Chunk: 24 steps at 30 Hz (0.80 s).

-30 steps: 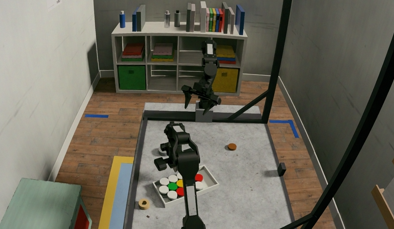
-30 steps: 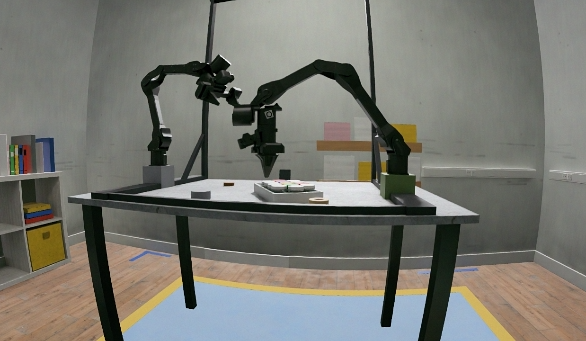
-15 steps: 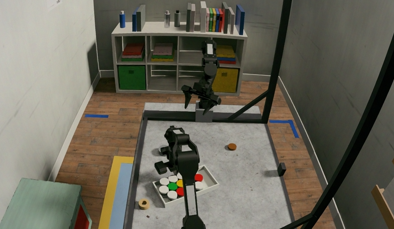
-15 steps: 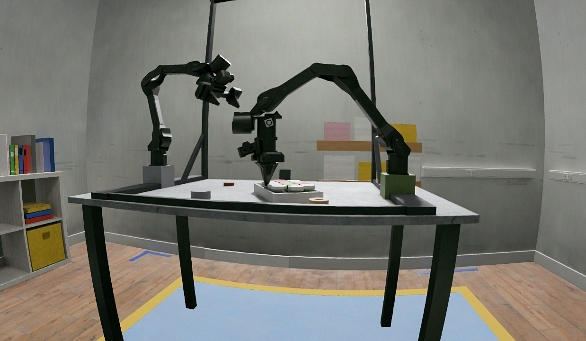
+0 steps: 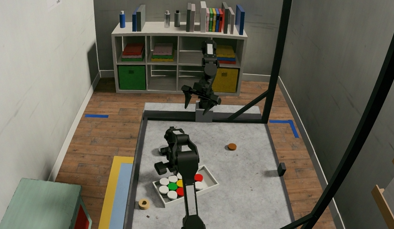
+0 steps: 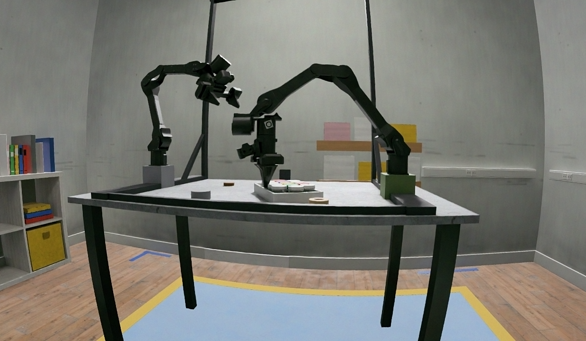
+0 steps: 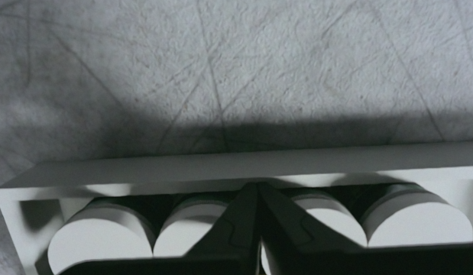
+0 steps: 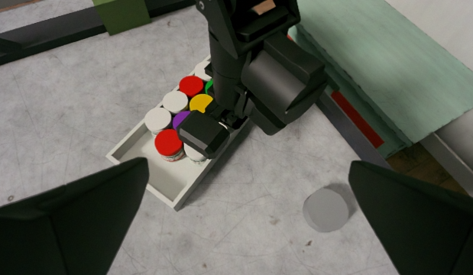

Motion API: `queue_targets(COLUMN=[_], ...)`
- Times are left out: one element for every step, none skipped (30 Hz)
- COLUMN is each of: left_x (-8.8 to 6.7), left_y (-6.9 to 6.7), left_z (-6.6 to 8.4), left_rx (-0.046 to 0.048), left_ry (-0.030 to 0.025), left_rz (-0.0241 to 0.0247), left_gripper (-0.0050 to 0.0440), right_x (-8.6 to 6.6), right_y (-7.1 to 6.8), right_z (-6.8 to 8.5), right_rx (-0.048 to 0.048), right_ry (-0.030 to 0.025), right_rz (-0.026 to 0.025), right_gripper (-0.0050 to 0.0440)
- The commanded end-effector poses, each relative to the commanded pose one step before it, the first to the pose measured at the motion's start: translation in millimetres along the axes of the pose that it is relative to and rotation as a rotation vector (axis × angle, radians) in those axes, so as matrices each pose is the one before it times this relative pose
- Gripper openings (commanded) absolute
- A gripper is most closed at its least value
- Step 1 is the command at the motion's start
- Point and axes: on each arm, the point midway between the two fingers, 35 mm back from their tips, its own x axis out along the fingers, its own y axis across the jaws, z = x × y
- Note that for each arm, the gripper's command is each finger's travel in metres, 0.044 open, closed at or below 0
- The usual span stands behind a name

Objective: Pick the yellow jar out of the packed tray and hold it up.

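Note:
The white tray [image 5: 185,185] sits on the table's near left part, packed with jars capped white, red, green and purple. The yellow jar [image 5: 179,183] stands in the middle row, partly hidden by the left arm; it also shows in the right wrist view [image 8: 200,102]. My left gripper [image 7: 256,191] is shut, its tips pushed down between two white-capped jars [image 7: 190,229] [image 7: 332,225] of the row against the tray wall. In the exterior view the left gripper [image 6: 268,183] reaches down into the tray [image 6: 286,192]. My right gripper [image 5: 197,106] is open and empty, high above the table's far edge.
A grey disc [image 8: 325,209] lies on the table beyond the tray. An orange disc [image 5: 232,146] lies mid-table, a tan ring [image 5: 144,203] near the front left edge, and a small black block [image 5: 281,169] at the right edge. The tray's right end holds no jars.

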Motion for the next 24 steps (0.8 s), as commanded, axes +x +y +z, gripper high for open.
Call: queue_targets(left_x=[-1.99, 0.00, 0.00, 0.00, -0.45, 0.43, -0.42, 0.43, 0.00, -0.70, -0.27, -0.71, 0.21, 0.00, 0.00, 0.01, -0.30, 0.06, -0.16, 0.06, -0.32, 0.30, -0.46, 0.39], left_y=[-1.69, -0.07, 0.00, 0.05, -0.03, -0.02, -0.06, -0.03, 0.00, -0.33, -0.02, -0.42, 0.08, 0.00, 0.00, 0.00, 0.07, -0.30, 0.09, -0.20, 0.10, -0.17, 0.07, -0.18], left_z=[1.28, 0.17, 0.00, -0.21, 0.12, 0.01, 0.11, 0.06, 0.00, 1.08, 0.07, 1.37, -0.27, 0.00, 0.00, -0.07, -0.25, 0.94, -0.33, 0.62, -0.36, 0.54, -0.25, 0.55], left_rx=[-0.00259, 0.00000, 0.00000, -0.00001, 0.00001, 0.00002, 0.00007, 0.00001, 0.00001, 0.00001, 0.00002, 0.00000, 0.00001, 0.00000, 0.00000, 0.00003, 0.00002, 0.00002, 0.00002, 0.00000, 0.00001, 0.00001, 0.00001, 0.00001], left_ry=[-0.00588, -0.00001, 0.00000, 0.00176, -0.00105, 0.00126, -0.00101, 0.00103, 0.00000, -0.00289, -0.00064, -0.00340, 0.00087, 0.00000, 0.00000, 0.00041, -0.00016, -0.00118, 0.00025, -0.00065, -0.00002, -0.00005, -0.00045, 0.00010], left_rz=[-0.00319, 0.00000, 0.00000, 0.00051, -0.00031, 0.00037, -0.00030, 0.00030, 0.00000, -0.00085, -0.00019, -0.00100, 0.00025, 0.00000, 0.00000, 0.00012, -0.00005, -0.00035, 0.00007, -0.00019, -0.00001, -0.00002, -0.00013, 0.00003], left_gripper=[0.0072, 0.0096, 0.0120, 0.0144, 0.0168, 0.0192, 0.0216, 0.0240, 0.0250, 0.0250, 0.0250, 0.0250, 0.0250, 0.0250, 0.0250, 0.0250, 0.0250, 0.0250, 0.0250, 0.0250, 0.0250, 0.0250, 0.0250, 0.0250], right_x=[-7.56, 0.00, 0.00, 0.00, 0.00, 0.00, 0.00, 0.00, 0.00, 0.00, 0.00, 0.00, 0.00, 0.00, 0.00, 0.00, 0.00, 0.00, 0.00, 0.00, 0.00, 0.00, 0.00, 0.00], right_y=[-0.62, 0.00, 0.00, 0.00, 0.00, 0.00, 0.00, 0.00, 0.00, 0.00, 0.00, 0.00, 0.00, 0.00, 0.00, 0.00, 0.00, 0.00, 0.00, 0.00, 0.00, 0.00, 0.00, 0.00], right_z=[9.73, 0.00, 0.00, 0.00, 0.00, 0.00, 0.00, 0.00, 0.00, 0.00, 0.00, 0.00, 0.00, 0.00, 0.00, 0.00, 0.00, 0.00, 0.00, 0.00, 0.00, 0.00, 0.00, 0.00], right_rx=[0.01448, 0.00000, 0.00000, 0.00000, 0.00000, 0.00000, 0.00000, 0.00000, 0.00000, 0.00000, 0.00000, 0.00000, 0.00000, 0.00000, 0.00000, 0.00000, 0.00000, 0.00000, 0.00000, 0.00000, 0.00000, 0.00000, 0.00000, 0.00000], right_ry=[-0.03084, 0.00000, 0.00000, 0.00000, 0.00000, 0.00000, 0.00000, 0.00000, 0.00000, 0.00000, 0.00000, 0.00000, 0.00000, 0.00000, 0.00000, 0.00000, 0.00000, 0.00000, 0.00000, 0.00000, 0.00000, 0.00000, 0.00000, 0.00000], right_rz=[0.00647, 0.00000, 0.00000, 0.00000, 0.00000, 0.00000, 0.00000, 0.00000, 0.00000, 0.00000, 0.00000, 0.00000, 0.00000, 0.00000, 0.00000, 0.00000, 0.00000, 0.00000, 0.00000, 0.00000, 0.00000, 0.00000, 0.00000, 0.00000], right_gripper=[0.0440, 0.0440, 0.0440, 0.0440, 0.0440, 0.0440, 0.0440, 0.0440, 0.0440, 0.0440, 0.0440, 0.0440, 0.0440, 0.0440, 0.0440, 0.0440, 0.0440, 0.0440, 0.0440, 0.0440, 0.0440, 0.0440, 0.0440, 0.0440])
